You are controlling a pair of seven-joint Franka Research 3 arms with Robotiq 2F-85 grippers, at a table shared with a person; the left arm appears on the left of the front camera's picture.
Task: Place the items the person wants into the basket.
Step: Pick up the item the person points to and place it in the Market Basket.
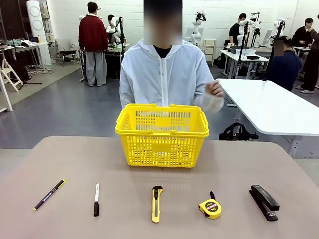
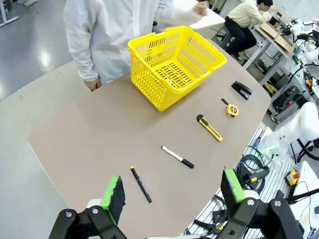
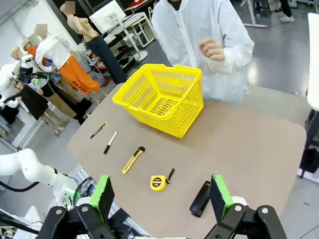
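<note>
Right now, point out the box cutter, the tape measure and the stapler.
box cutter (image 1: 156, 208): front view, middle of its yellow body.
tape measure (image 1: 210, 208): front view, centre of its round case.
stapler (image 1: 264, 202): front view, middle of its black top.

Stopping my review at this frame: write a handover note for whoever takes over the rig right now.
Left gripper: open, holding nothing, above the table's near side.
Right gripper: open, holding nothing.
The black pen with yellow-green end and the yellow box cutter lie in the near row on the table. The yellow basket stands beyond them, in front of the person.
Done: nothing placed yet.
Left: both items into the basket.
</note>
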